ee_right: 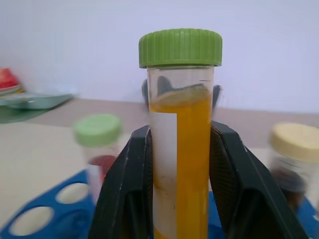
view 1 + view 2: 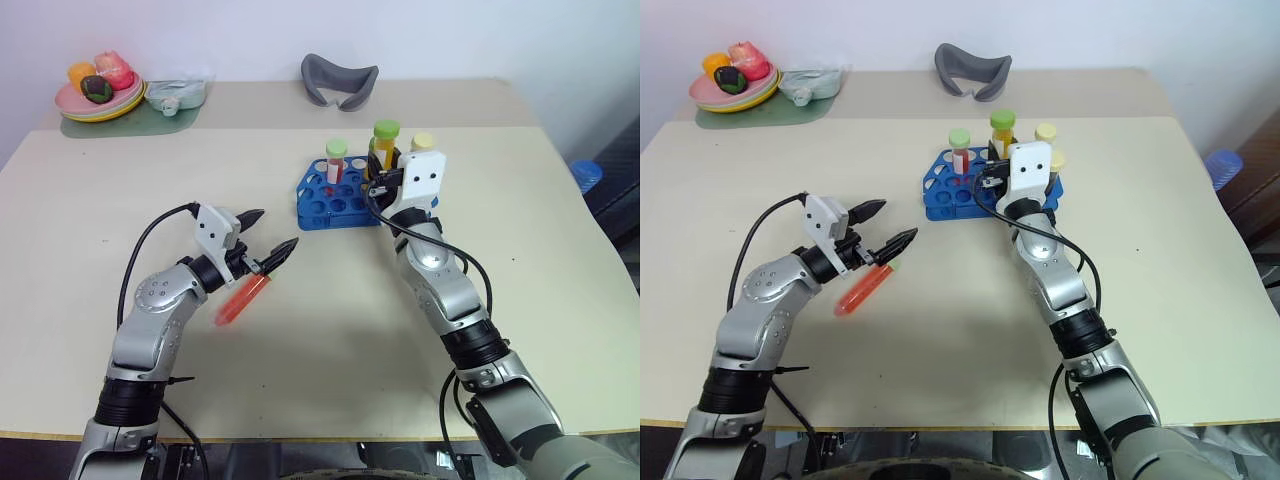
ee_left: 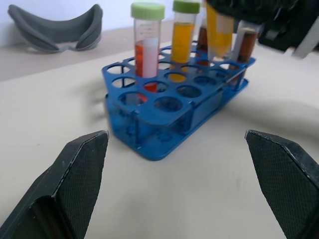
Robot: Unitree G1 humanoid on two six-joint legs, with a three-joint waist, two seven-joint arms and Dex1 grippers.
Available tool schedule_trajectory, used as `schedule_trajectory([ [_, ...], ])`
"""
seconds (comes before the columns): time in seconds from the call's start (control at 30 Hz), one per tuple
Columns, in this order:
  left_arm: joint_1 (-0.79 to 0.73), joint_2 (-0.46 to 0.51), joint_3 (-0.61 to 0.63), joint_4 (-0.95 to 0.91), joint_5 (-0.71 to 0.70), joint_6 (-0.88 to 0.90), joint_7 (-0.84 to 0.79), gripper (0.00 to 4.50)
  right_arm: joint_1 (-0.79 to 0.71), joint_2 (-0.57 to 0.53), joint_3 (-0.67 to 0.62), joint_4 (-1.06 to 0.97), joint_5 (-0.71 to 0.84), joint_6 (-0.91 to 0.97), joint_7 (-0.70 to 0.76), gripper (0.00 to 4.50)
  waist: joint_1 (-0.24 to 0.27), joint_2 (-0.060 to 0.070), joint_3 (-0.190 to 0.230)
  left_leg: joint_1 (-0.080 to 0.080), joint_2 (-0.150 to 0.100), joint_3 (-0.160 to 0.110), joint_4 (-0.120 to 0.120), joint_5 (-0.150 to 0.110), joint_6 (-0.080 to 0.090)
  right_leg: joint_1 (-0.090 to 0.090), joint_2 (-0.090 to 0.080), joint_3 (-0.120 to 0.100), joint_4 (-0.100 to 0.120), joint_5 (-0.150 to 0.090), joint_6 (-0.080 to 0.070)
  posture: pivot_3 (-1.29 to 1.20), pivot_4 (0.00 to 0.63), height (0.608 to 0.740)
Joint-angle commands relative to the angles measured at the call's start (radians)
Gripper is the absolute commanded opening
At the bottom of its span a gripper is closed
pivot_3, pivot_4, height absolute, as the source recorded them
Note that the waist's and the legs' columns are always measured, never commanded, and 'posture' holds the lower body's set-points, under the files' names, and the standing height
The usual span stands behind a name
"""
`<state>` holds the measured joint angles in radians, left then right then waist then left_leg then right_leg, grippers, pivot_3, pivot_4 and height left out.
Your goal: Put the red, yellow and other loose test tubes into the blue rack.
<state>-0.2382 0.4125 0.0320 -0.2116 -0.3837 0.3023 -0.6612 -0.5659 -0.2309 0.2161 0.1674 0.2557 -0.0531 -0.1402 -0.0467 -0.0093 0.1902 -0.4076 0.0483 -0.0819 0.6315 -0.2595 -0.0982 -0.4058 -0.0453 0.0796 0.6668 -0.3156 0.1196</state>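
- My right gripper (image 1: 177,164) was clamped on the clear plastic tube of yellow liquid with a green screw cap (image 1: 179,119), and it held this tube upright.
- This tube stood over the near side of the blue plastic rack with round holes (image 2: 330,205). Its long axis was vertical, so I judged that the way into a hole was straight down.
- My left gripper (image 2: 272,238) had its fingers spread wide and held nothing.
- The loose tube of red liquid (image 2: 241,299) lay flat on the beige table (image 2: 330,330), just under the left fingertips, and its long axis was slanted toward me and to the left. The left arm was clearly the nearer one.
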Motion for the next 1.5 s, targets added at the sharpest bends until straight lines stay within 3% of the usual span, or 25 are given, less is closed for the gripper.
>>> schedule_trajectory([
  [0.03,0.001,0.009,0.025,-0.067,-0.026,0.024,0.016,4.50,0.002,0.036,-0.061,0.021,-0.046,-0.074,0.030,1.19,-0.001,0.000,0.000,0.000,0.000,0.000,0.000,0.000,0.000,0.000,0.000,0.000,0.000,0.000,0.000,0.00,0.150,0.740],
  [0.77,0.019,0.025,0.007,-0.104,-0.070,0.078,-0.015,4.50,0.021,0.173,-0.166,0.115,-0.149,-0.122,0.143,1.19,-0.002,0.000,0.000,0.001,0.000,0.000,0.000,0.001,-0.002,0.000,0.000,0.000,0.001,0.000,0.000,0.00,0.150,0.740],
  [0.87,0.029,0.026,0.009,-0.090,-0.067,0.063,-0.028,4.50,0.027,0.180,-0.172,0.106,-0.147,-0.122,0.156,2.27,-0.005,0.000,0.000,0.001,0.000,0.000,0.000,0.001,-0.002,0.000,0.000,0.000,0.002,0.000,0.000,0.00,0.150,0.740],
  [1.0,0.037,0.026,0.014,-0.088,-0.066,0.060,-0.032,4.50,0.028,0.184,-0.175,0.071,-0.164,-0.118,0.159,4.23,-0.010,0.000,0.000,0.001,0.000,0.000,0.000,0.001,-0.002,0.000,0.000,0.000,0.002,0.000,0.000,0.00,0.150,0.740],
  [1.03,0.040,0.028,0.015,-0.092,-0.066,0.064,-0.030,4.50,0.025,0.181,-0.171,0.043,-0.169,-0.116,0.166,4.46,-0.011,0.000,0.000,0.001,0.000,0.000,0.000,0.001,-0.002,0.000,0.000,0.000,0.002,0.000,0.000,0.00,0.150,0.740],
  [1.17,0.042,0.037,0.020,-0.118,-0.065,0.090,-0.011,4.50,0.014,0.163,-0.161,-0.061,-0.181,-0.093,0.197,4.46,-0.020,0.000,0.000,0.001,0.000,0.000,0.000,0.001,-0.003,0.000,0.000,0.000,0.003,0.000,0.000,0.00,0.150,0.740],
  [1.27,-0.007,0.057,0.037,-0.188,-0.084,0.205,0.063,4.50,0.004,0.124,-0.156,-0.197,-0.180,-0.024,0.245,4.46,-0.022,0.000,0.000,0.001,0.000,0.000,0.001,0.002,-0.003,0.000,0.000,0.000,0.004,0.000,0.000,0.00,0.150,0.740],
  [1.37,-0.103,0.106,0.041,-0.252,-0.121,0.406,0.128,4.50,0.014,0.011,-0.159,-0.336,-0.136,0.082,0.376,4.46,-0.017,0.000,0.000,0.001,0.000,-0.002,0.002,0.002,-0.003,0.000,0.000,0.000,0.005,0.000,0.000,0.00,0.150,0.740],
  [1.5,-0.223,0.193,0.021,-0.325,-0.192,0.729,0.184,4.50,0.092,-0.190,-0.177,-0.509,0.030,0.287,0.622,4.46,-0.016,0.000,0.000,0.001,-0.001,-0.002,0.001,0.002,-0.003,0.002,0.000,-0.001,0.003,0.000,0.000,0.00,0.150,0.740],
])
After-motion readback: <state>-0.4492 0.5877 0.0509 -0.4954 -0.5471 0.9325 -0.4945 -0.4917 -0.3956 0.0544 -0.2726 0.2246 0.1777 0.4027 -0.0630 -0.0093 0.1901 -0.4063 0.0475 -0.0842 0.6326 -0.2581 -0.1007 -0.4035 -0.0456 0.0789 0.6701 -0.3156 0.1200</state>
